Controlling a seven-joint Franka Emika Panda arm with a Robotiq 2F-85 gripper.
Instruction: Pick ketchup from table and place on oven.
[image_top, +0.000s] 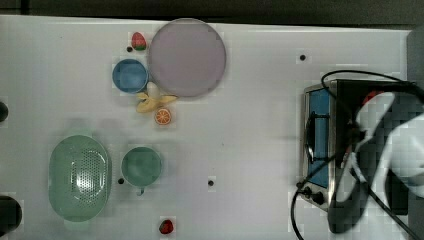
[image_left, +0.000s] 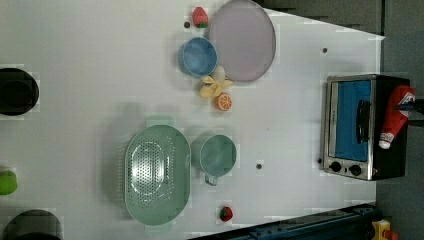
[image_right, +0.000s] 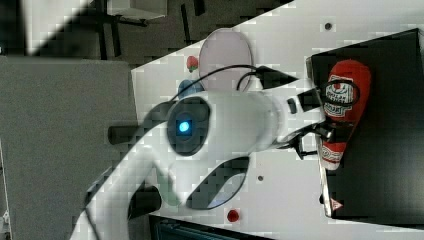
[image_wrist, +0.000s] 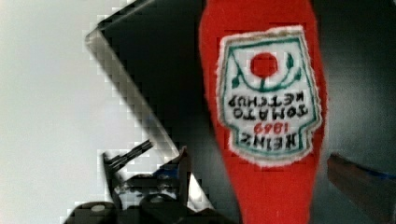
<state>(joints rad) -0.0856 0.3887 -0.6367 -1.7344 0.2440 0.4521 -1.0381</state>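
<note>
The red ketchup (image_left: 397, 112) bottle lies on its side on the black top of the oven (image_left: 350, 125), white cap toward the left view's bottom. In the right view the ketchup (image_right: 345, 100) rests near the oven's (image_right: 380, 165) front edge, and my gripper (image_right: 334, 134) reaches over its neck. The wrist view shows the label of the ketchup (image_wrist: 266, 93) close up, with my gripper (image_wrist: 261, 172) open. One of its fingers (image_wrist: 183, 163) stands on each side of the neck with a gap to the bottle. The oven sits at the right end of the white table (image_top: 240, 150).
On the table in the top view are a purple plate (image_top: 187, 57), a blue bowl (image_top: 130, 75), a strawberry (image_top: 138, 41), yellow fruit pieces (image_top: 152, 102), an orange slice (image_top: 162, 116), a green colander (image_top: 80, 177), a green cup (image_top: 141, 166) and another strawberry (image_top: 166, 226). Black cables (image_top: 320, 165) hang by the oven.
</note>
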